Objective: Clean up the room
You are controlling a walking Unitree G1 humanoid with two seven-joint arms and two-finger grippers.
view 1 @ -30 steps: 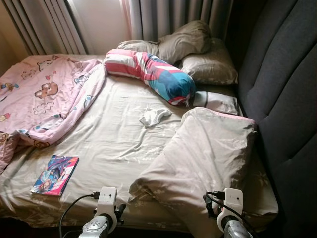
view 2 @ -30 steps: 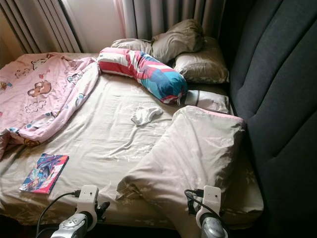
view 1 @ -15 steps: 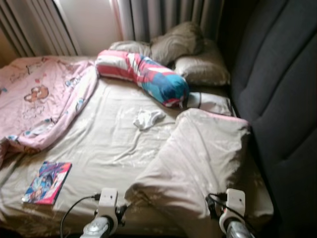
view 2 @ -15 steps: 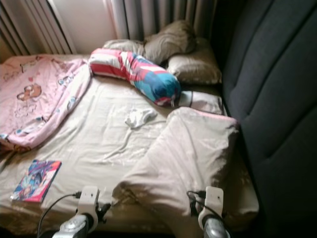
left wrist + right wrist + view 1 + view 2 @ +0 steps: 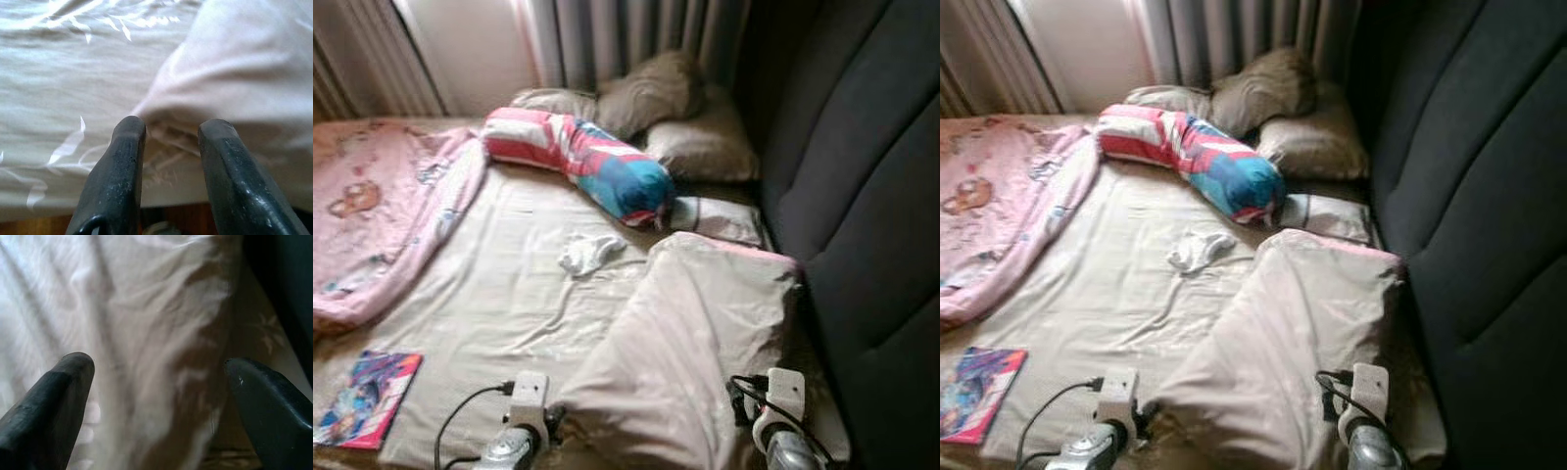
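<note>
A big beige pillow (image 5: 705,333) lies askew on the near right of the bed. My left gripper (image 5: 171,129) is open, its fingers pointing at the pillow's near corner (image 5: 146,105) just above the sheet. My right gripper (image 5: 159,367) is wide open over the pillow's creased cover (image 5: 146,308). Both wrists (image 5: 524,421) (image 5: 781,411) show at the bed's near edge. A small white cloth (image 5: 587,252) lies mid-bed. A colourful book (image 5: 362,399) rests near the front left edge. A pink blanket (image 5: 382,215) is bunched at the left.
A red, white and blue bolster (image 5: 578,162) lies across the bed's far end, with brown pillows (image 5: 690,137) and a small white pillow (image 5: 720,217) beside it. A dark padded headboard (image 5: 862,196) walls the right side. Curtains (image 5: 607,39) hang behind. The beige sheet (image 5: 499,304) is wrinkled.
The whole picture has slid left and grown blurred, so the camera has moved. Nothing on the bed has shifted. Both arms have moved but are still at the near edge.
</note>
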